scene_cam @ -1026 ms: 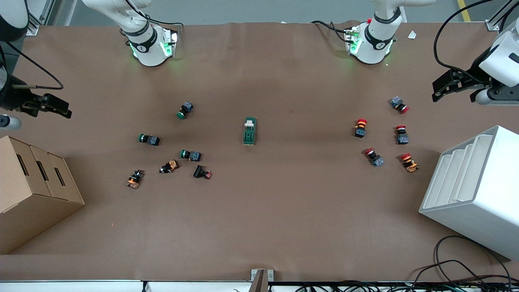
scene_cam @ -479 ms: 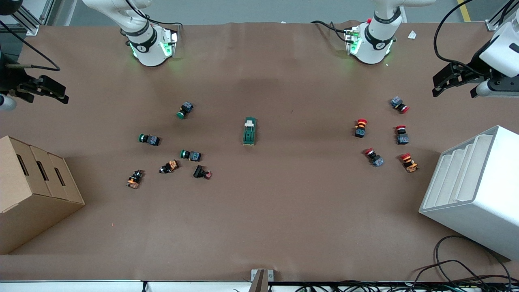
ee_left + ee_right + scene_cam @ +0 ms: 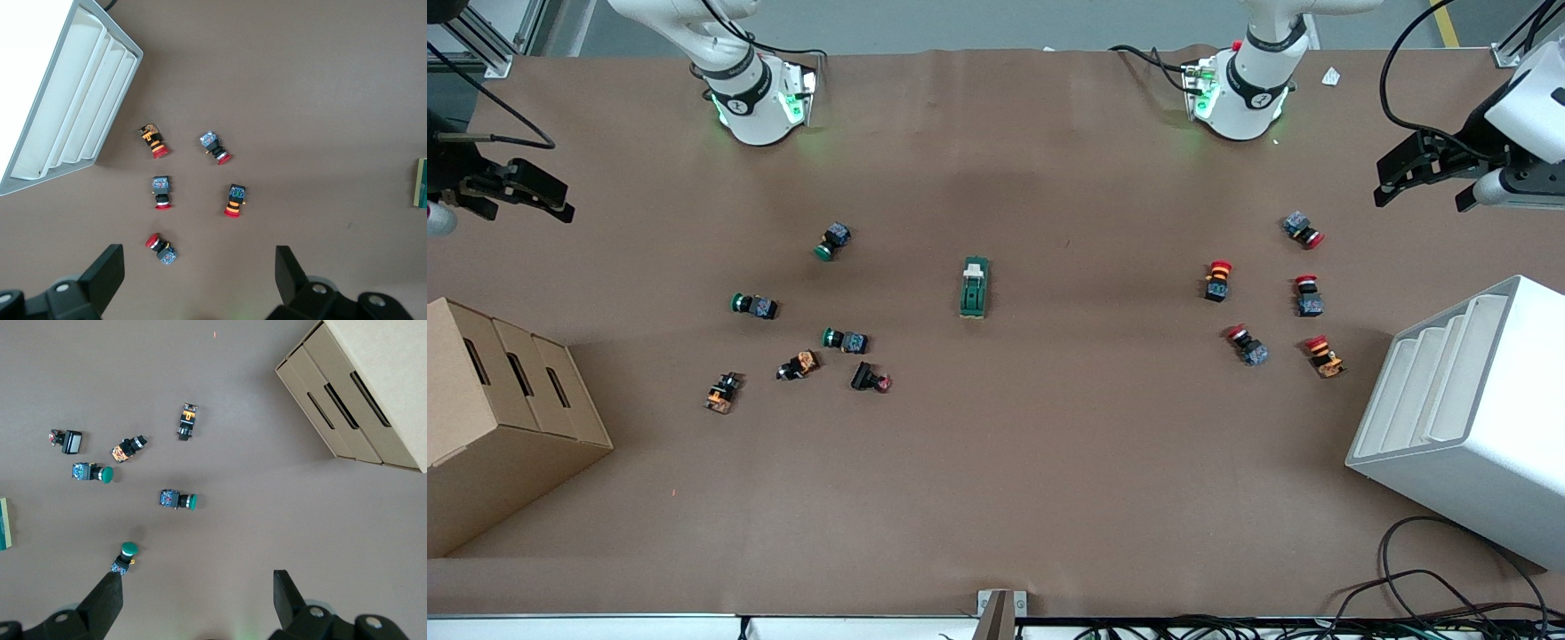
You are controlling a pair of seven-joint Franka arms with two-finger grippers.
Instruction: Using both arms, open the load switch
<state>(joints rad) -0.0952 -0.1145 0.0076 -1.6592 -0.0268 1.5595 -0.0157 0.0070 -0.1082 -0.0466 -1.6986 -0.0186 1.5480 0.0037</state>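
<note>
The load switch [image 3: 975, 287], a dark-green block with a white toggle at the end toward the arms' bases, lies flat at the table's middle. Only a sliver of the load switch [image 3: 421, 183] shows at the edge of the left wrist view, and likewise the load switch [image 3: 3, 533] in the right wrist view. My left gripper [image 3: 1420, 197] hangs open high over the left arm's end of the table, above the red-capped buttons, holding nothing. My right gripper [image 3: 525, 212] hangs open and empty over the right arm's end. Both stand well away from the switch. The left gripper [image 3: 198, 273] and the right gripper [image 3: 198, 597] show wide gaps.
Several green-capped and orange push-buttons [image 3: 845, 340] lie scattered toward the right arm's end, several red-capped ones [image 3: 1308, 295] toward the left arm's end. A cardboard box [image 3: 498, 418] and a white slotted bin [image 3: 1467, 418] stand at the table's two ends, nearer the front camera.
Both grippers have drifted a little toward the bases' edge of the table, still open. The switch and the buttons have not moved.
</note>
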